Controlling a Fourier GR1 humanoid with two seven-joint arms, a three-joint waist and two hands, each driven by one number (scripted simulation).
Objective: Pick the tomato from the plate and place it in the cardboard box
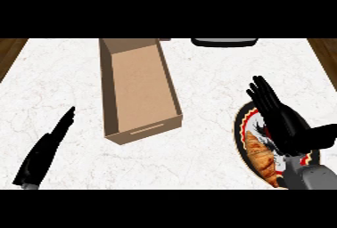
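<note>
Hovering with straight, released fingers over the plate point(245, 133) at the worktop's point(211, 80) right, the right hand point(286, 124) hides the tomato, while the left hand point(43, 153) rests released left of the box point(138, 84).

No legible text (none anywhere)

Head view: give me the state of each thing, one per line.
Box: open, upright, nothing inside.
Plate: flat on counter, partly hidden by right hand.
Croissant: lying on plate.
Tomato: not visible.
Right hand: open, over plate.
Left hand: open, resting at view's left.
</note>
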